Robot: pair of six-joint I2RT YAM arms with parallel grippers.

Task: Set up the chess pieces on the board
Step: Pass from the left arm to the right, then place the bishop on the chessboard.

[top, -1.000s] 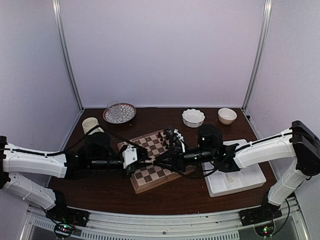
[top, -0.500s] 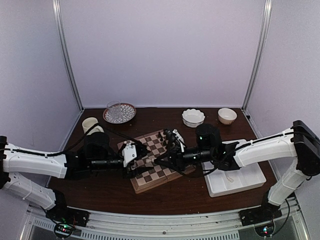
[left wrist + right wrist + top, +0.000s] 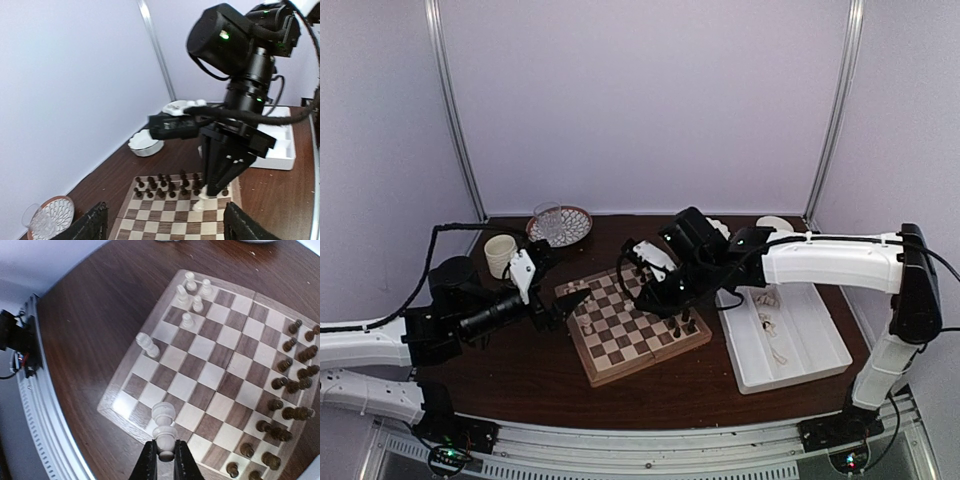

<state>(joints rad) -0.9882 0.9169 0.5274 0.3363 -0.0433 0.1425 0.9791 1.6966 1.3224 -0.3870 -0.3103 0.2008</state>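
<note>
On the table (image 3: 520, 385), the largest risk comes from the right arm (image 3: 820, 262). It reaches in from the right of the top view, elbow high and wrist bent down over the middle. Any sideways drift at that reach would drag its wrist or cables across standing pieces. The left arm (image 3: 360, 345) is raised at the left with its forearm angled toward the centre, well apart from the other arm, so a collision between them looks unlikely.

The board (image 3: 620, 350) sits skewed at the centre of the table. It looks loose, and a hard downward press could shift it. The tray (image 3: 810, 345) lies at right, clear of the work.

The right claw (image 3: 164, 449) points down at a slant with its jaws pinched on one end of a cream piece (image 3: 163, 415). The piece hangs well above the squares at the board's edge, at the bottom of the wrist view. Released while tilted or not yet seated, it would probably topple and roll.

The left claw (image 3: 167, 225) has its jaws spread wide and holds nothing.

Other cream pieces (image 3: 198, 303) cluster at the upper corner, well apart from the held piece. The dark pieces (image 3: 295, 412) crowd the right side, and the claw could clip them when it lifts away.
</note>
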